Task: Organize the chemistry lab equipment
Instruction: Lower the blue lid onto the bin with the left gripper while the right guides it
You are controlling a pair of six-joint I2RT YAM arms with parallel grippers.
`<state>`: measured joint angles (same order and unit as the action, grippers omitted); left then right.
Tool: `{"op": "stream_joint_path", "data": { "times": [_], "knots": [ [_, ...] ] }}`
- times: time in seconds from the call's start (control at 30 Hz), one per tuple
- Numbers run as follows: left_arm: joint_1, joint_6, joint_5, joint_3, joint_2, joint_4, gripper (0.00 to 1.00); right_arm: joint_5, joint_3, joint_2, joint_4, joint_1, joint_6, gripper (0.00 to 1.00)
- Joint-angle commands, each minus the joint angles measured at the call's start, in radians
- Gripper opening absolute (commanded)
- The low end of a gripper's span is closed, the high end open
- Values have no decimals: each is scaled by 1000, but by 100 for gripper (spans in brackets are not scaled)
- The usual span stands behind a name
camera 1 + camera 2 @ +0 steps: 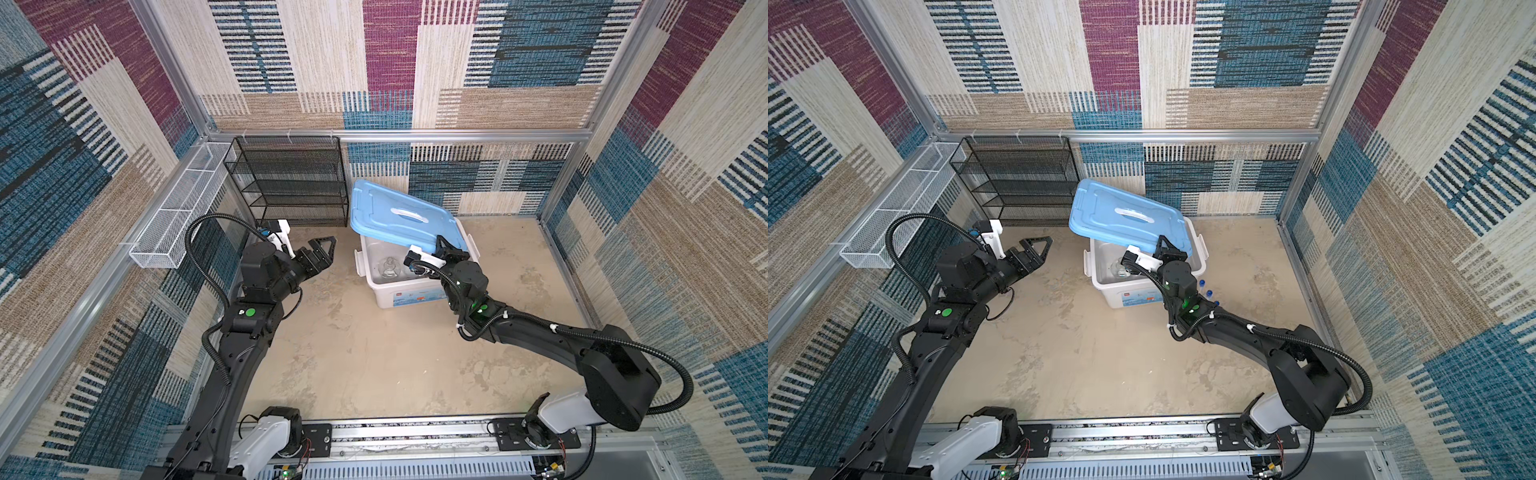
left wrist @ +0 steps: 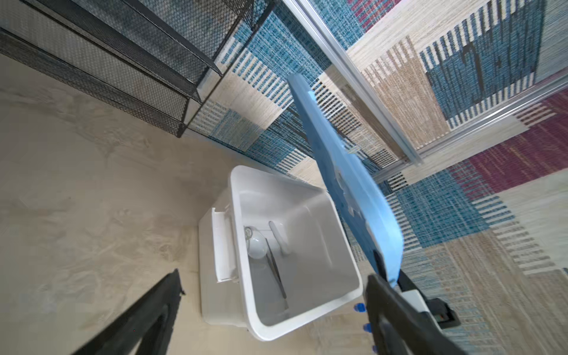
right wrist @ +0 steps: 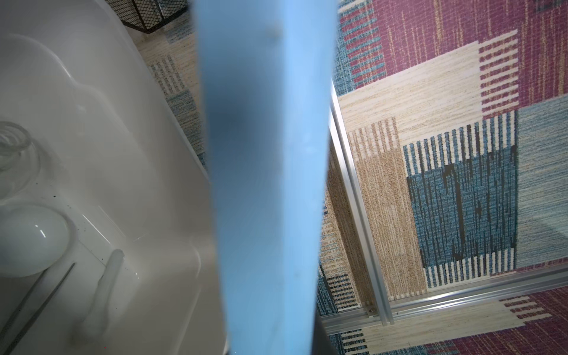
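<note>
My right gripper [image 1: 442,245] is shut on the near edge of the blue lid [image 1: 399,220], which it holds tilted above the open white bin [image 1: 415,297]. In the bin lie a clear glass flask [image 3: 12,144], a small white bowl [image 3: 30,239], metal tweezers [image 2: 276,273] and a white pestle [image 3: 104,292]. Blue caps of test tubes [image 1: 1202,283] show on the floor just right of the bin; their bodies are hidden behind my right arm. My left gripper [image 1: 328,249] hangs open and empty to the left of the bin.
A black wire rack [image 1: 291,183] stands against the back wall, left of the bin. A white mesh basket [image 1: 174,216] runs along the left wall. Both arm bases sit on the rail at the front edge.
</note>
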<state>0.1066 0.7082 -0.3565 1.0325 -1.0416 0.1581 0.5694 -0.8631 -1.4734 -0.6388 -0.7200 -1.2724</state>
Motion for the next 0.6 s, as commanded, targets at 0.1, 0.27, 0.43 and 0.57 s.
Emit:
{"op": "stream_joint_path", "data": {
  "times": [0.1,0.27,0.43,0.57],
  "knots": [
    [-5,93,-168,26,-88,-159,92,6,16,-22,-77,-19,-67,4],
    [-2,110,-214,17,-136,-211,87,-6,15,-32,-66,-24,-68,6],
    [22,119,-255,23,-190,-223,78,-10,18,-48,-68,-24,-71,6],
    [39,114,-276,34,-236,-237,69,-9,21,-54,-69,-25,-69,7]
  ]
}}
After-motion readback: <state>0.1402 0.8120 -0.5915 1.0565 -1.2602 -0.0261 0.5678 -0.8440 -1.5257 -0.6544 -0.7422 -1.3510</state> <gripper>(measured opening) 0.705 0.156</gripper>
